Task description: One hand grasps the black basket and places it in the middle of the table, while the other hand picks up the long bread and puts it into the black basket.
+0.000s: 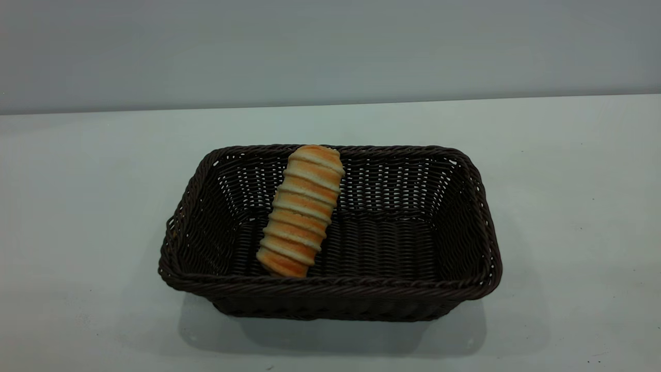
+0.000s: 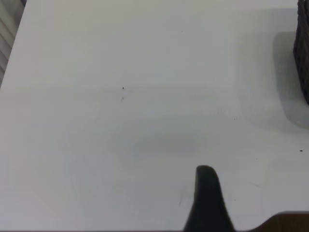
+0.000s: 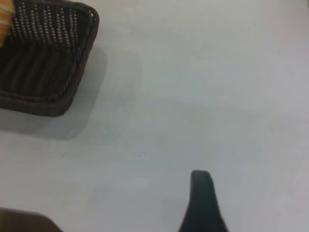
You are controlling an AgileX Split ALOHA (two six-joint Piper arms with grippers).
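The black basket (image 1: 465, 206) stands in the middle of the table (image 1: 77, 206). The long bread (image 1: 302, 212) lies inside it, its far end propped against the back wall and its near end on the floor by the front wall. Neither gripper shows in the exterior view. My left gripper (image 2: 206, 193) shows only as a black tip over bare table, well away from the basket's edge (image 2: 303, 48). My right gripper (image 3: 202, 198) is likewise a black tip over bare table, apart from the basket (image 3: 43, 92). A sliver of the bread (image 3: 5, 19) shows there.
A plain grey wall (image 1: 330, 46) rises behind the table's far edge. Bare tabletop lies on both sides of the basket. A brown edge (image 2: 289, 223) shows beside the left gripper.
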